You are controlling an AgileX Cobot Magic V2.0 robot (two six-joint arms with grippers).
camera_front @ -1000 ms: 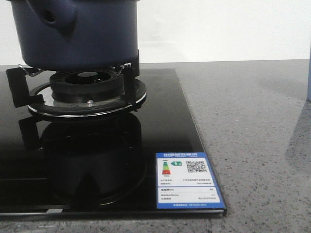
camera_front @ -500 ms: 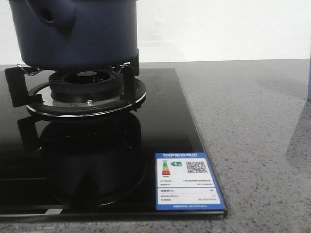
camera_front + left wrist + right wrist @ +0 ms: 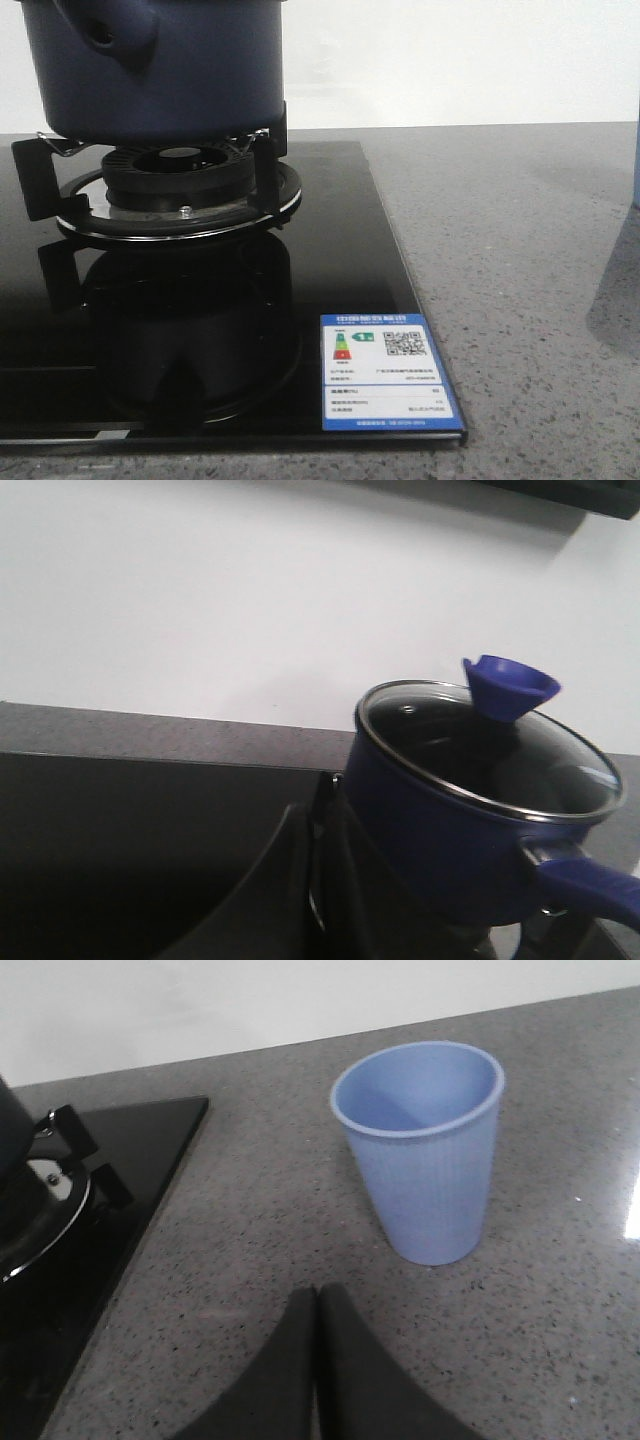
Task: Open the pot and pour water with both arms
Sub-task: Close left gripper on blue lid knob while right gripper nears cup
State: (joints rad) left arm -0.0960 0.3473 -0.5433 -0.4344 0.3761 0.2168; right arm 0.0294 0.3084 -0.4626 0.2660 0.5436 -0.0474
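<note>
The dark navy-blue pot (image 3: 170, 70) stands on the gas burner (image 3: 180, 180) at the far left, its stubby hollow handle (image 3: 108, 35) facing me. The left wrist view shows the pot (image 3: 440, 830) with a glass lid (image 3: 480, 745) on it, topped by a blue knob (image 3: 508, 683). My left gripper (image 3: 318, 815) looks shut and empty, just beside the pot's wall. My right gripper (image 3: 318, 1295) is shut and empty over the grey counter, a short way from the pale blue cup (image 3: 425, 1160). Neither gripper shows in the front view.
The black glass cooktop (image 3: 330, 260) carries a blue-and-white label (image 3: 385, 370) at its front right corner. The speckled grey counter (image 3: 520, 250) lies to its right, with the cup's edge (image 3: 636, 170) at the far right. A white wall stands behind.
The shadow on the counter at the right of the front view has spread a little. The pot and the cooktop have not moved.
</note>
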